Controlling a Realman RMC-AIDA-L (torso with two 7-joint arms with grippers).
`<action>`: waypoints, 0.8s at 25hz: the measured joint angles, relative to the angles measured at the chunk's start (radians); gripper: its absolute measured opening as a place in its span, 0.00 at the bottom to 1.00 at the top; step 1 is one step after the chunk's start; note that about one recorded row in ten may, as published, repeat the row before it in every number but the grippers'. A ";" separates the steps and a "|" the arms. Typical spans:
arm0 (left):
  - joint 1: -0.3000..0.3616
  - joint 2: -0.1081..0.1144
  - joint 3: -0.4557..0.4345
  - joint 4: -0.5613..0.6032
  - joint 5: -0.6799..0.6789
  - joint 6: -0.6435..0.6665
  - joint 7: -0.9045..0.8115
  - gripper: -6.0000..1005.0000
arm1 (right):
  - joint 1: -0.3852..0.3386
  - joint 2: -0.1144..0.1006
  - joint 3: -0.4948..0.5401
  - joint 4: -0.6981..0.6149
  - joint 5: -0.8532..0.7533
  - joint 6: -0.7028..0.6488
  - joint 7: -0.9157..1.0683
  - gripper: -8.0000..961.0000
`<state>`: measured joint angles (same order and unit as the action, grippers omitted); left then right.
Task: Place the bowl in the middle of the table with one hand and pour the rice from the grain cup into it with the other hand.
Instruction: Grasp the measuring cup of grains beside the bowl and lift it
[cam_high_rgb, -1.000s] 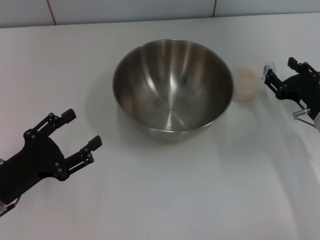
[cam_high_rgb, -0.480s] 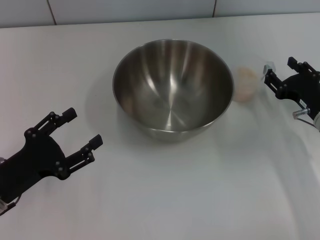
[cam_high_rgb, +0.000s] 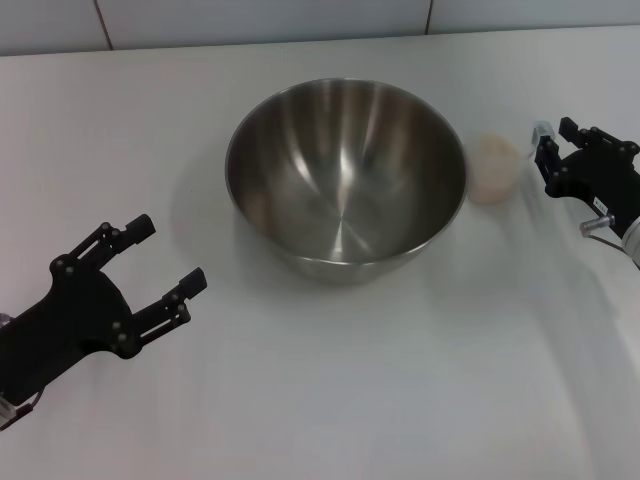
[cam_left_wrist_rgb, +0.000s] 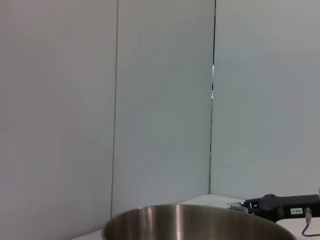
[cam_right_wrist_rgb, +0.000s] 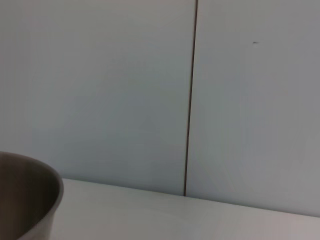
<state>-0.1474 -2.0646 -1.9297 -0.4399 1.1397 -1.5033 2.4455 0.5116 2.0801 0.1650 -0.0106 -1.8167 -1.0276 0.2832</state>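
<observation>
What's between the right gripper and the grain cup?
The cup's clear handle. The right gripper sits just right of the grain cup, with the handle between; the bowl is on the cup's far side.

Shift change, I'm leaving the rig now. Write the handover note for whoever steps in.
Left gripper: open, empty, hovering over the table short of the bowl.
Right gripper: beside the grain cup, apparently not gripping it.
Bowl: mid-table, upright, empty.
Rice: in the cup, which stands just to the bowl's right.
Done: bowl appears placed.
Left: grasp the cup, pour the rice into the bowl.
</observation>
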 joint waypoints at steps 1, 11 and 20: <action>0.000 0.000 0.000 0.000 0.000 0.000 0.000 0.84 | 0.001 0.000 0.000 0.000 0.000 0.000 0.002 0.51; 0.005 0.000 0.000 0.000 0.000 -0.005 0.000 0.84 | 0.004 0.001 0.005 0.004 0.000 -0.006 0.006 0.05; 0.005 0.000 0.000 0.001 0.000 -0.005 0.001 0.84 | 0.003 0.002 0.008 0.008 0.000 -0.018 0.005 0.02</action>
<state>-0.1424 -2.0648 -1.9297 -0.4393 1.1397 -1.5085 2.4461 0.5147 2.0817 0.1729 -0.0031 -1.8167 -1.0457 0.2878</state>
